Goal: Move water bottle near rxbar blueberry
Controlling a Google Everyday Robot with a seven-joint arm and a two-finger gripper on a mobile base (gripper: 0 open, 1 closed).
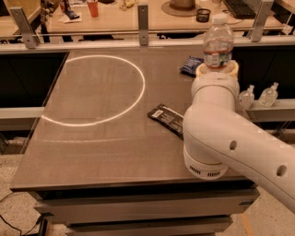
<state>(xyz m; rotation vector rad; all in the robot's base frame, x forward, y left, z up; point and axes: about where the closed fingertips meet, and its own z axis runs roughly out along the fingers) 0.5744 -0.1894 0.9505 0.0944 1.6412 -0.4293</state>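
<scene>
from my seat at the controls i see the white arm (230, 138) reaching in from the lower right and across the right side of the tabletop (106, 147). the gripper (216, 70) sits at the far right of the tabletop, close to the back edge. its tan jaws stand closed around the lower part of the water bottle (218, 44), one on each side, so it has the bottle in its grasp. the bottle stands upright, white cap on top and the red-and-white label band just above the jaws. its base is hidden behind the gripper, so i cannot tell whether it rests on the tabletop or hangs just above it.

the rxbar blueberry (191, 65) lies flat just to the left of the gripper, near the bottle but not touching it as far as i can see.

closer to me a long black wrapper (167, 118) with a white label lies at an angle, its right end hidden behind the arm. a bright ring of light (138, 92) lies on the left half of the tabletop. two tiny clear bottles (258, 96) stand on a ledge beyond the right edge. on the bench behind are a red cup (93, 7) and a hat (183, 4).
</scene>
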